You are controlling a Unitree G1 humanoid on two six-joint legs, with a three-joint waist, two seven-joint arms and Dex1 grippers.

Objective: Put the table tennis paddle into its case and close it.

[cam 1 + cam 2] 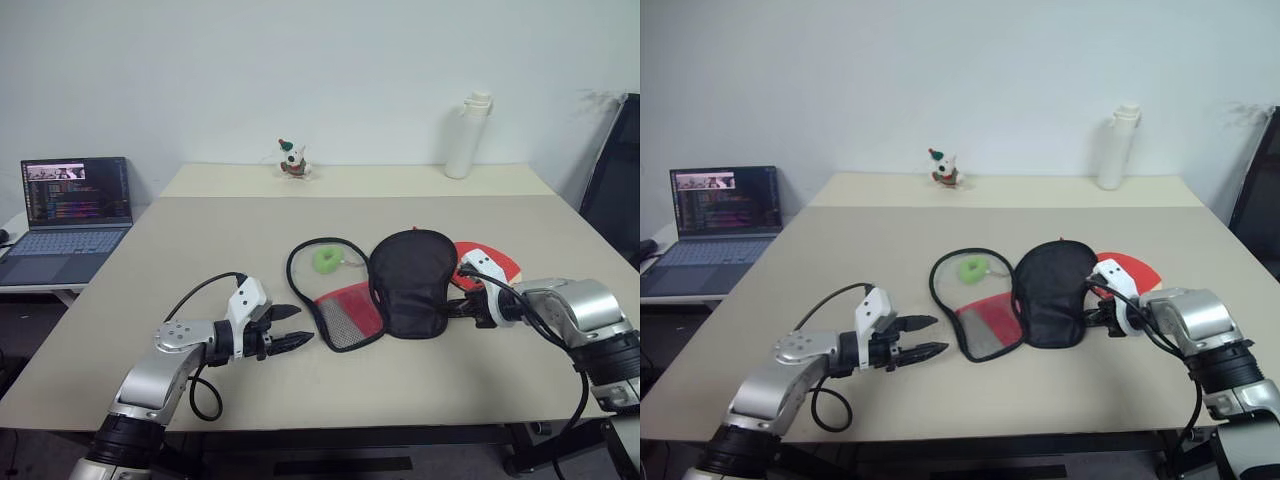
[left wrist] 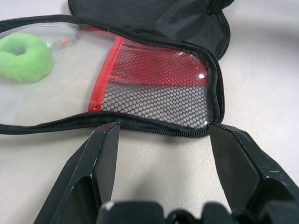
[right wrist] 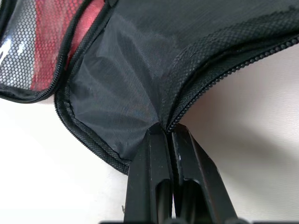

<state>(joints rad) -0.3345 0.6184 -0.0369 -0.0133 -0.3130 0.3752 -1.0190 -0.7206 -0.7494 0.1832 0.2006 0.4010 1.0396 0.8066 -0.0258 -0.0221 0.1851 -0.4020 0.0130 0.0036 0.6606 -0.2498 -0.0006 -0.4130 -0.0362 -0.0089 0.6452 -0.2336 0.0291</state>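
Paddle (image 1: 497, 262) lying flat on the beige counter (image 1: 150, 260) at the right, red face up, partly covered by the black flap of the case (image 1: 411, 282), much of the red face showing past the flap's right edge, just behind the right hand. From the left: laptop (image 1: 72, 207) open on a lower side table beyond the counter's left edge. Left hand (image 1: 290, 327) low over the counter near the front edge, fingers spread wide with nothing between them, pointing right toward the case's clear-and-mesh half; in the left wrist view, fingertips (image 2: 106, 140) just short of the zipper rim, not touching it, red band and black mesh straight ahead. Case unzipped and splayed open in the middle of the counter: left half see-through with a red lower part and black mesh, black zipper rim looping round it; right half black fabric, folded over toward the paddle. Green ring (image 1: 327, 259) resting inside the clear half, near its far edge. Small toy figure (image 1: 292, 160) at the far edge of the counter, well apart from everything. White bottle (image 1: 467, 136) upright at the far right edge. Right hand (image 1: 460, 307) at the black flap's lower right edge, fingers pressed together, pinching the fabric beside the zipper teeth in the right wrist view, paddle just beyond it.
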